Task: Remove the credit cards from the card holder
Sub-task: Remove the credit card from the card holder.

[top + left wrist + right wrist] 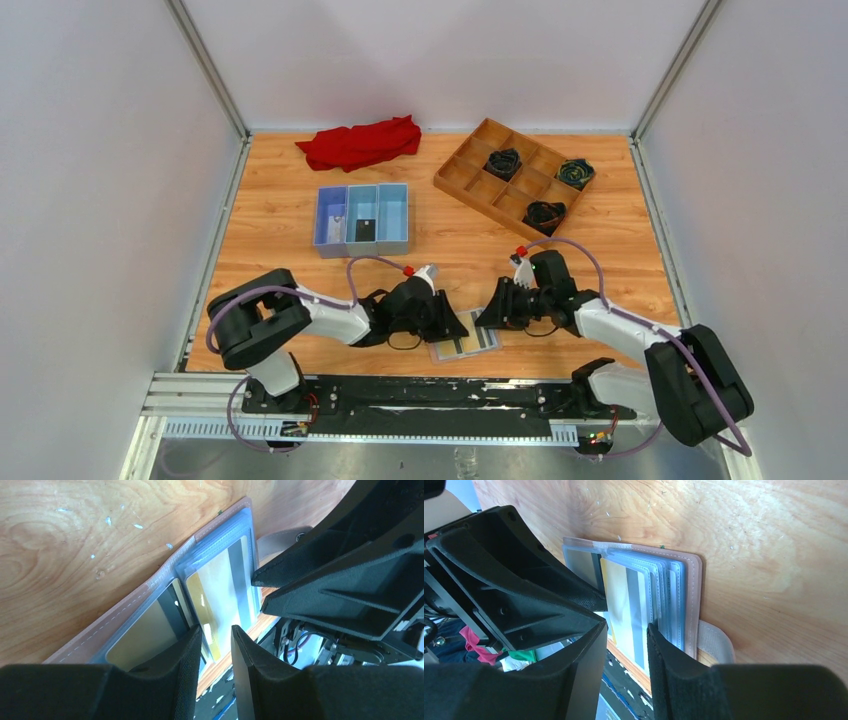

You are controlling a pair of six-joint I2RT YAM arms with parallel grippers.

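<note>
The holder (465,345) is lying open at the near edge of the table (280,200). The left end effector (216,632) is standing partly apart over a sleeved card (220,585), clamping nothing. The right end effector (626,625) is likewise apart, with one finger (669,655) at the clear sleeves (671,585). Only the top view is showing the blue tray (365,249) holding a black card (365,229).

Tan-pink card holder (220,542); cream credit card (220,592) striped gold and grey
</note>
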